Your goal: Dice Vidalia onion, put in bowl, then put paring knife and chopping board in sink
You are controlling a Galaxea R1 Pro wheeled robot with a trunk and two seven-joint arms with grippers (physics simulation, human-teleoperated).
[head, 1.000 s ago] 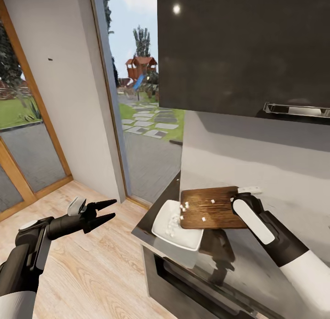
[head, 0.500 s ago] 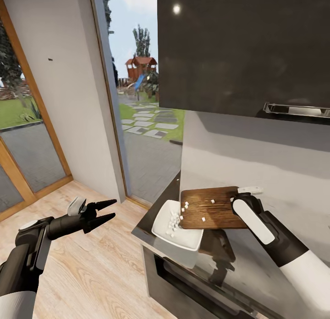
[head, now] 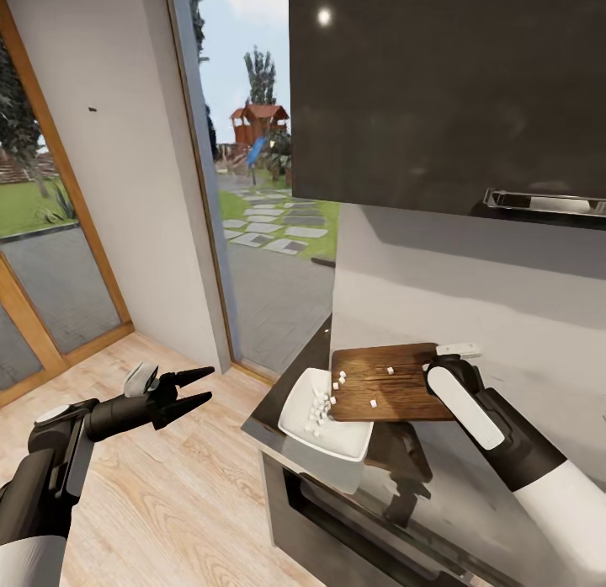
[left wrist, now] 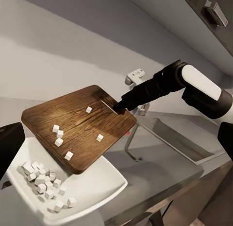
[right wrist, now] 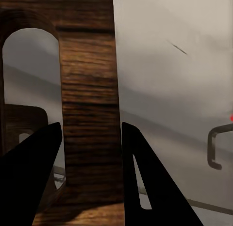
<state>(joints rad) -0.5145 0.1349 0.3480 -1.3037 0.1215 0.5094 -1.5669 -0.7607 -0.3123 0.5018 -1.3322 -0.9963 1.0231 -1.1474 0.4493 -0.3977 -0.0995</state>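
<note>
My right gripper [head: 433, 373] is shut on the slot-handle end of the chopping board [head: 383, 385] and holds it tilted, low edge over the white bowl [head: 337, 440] at the countertop's [head: 446, 486] left end. White cubes of diced Vidalia onion [left wrist: 44, 184] lie heaped in the bowl [left wrist: 92, 189], and a few cling to the board [left wrist: 73, 119]. In the right wrist view the board's handle bar [right wrist: 90, 104] sits between the fingers. My left gripper [head: 204, 385] hangs open over the wood floor, left of the counter. The sink [left wrist: 180, 141] lies to the right of the board. The paring knife is out of view.
A dark wall cabinet [head: 438, 90] hangs close above the counter. Below the countertop is a dark oven front [head: 353, 520]. The chrome tap [left wrist: 129, 146] stands by the sink, and a wall socket [left wrist: 136, 76] sits on the backsplash. A glass door [head: 269, 216] opens at the counter's left end.
A few onion cubes have slid down the tilted board and dropped into the bowl. Neither arm has visibly moved.
</note>
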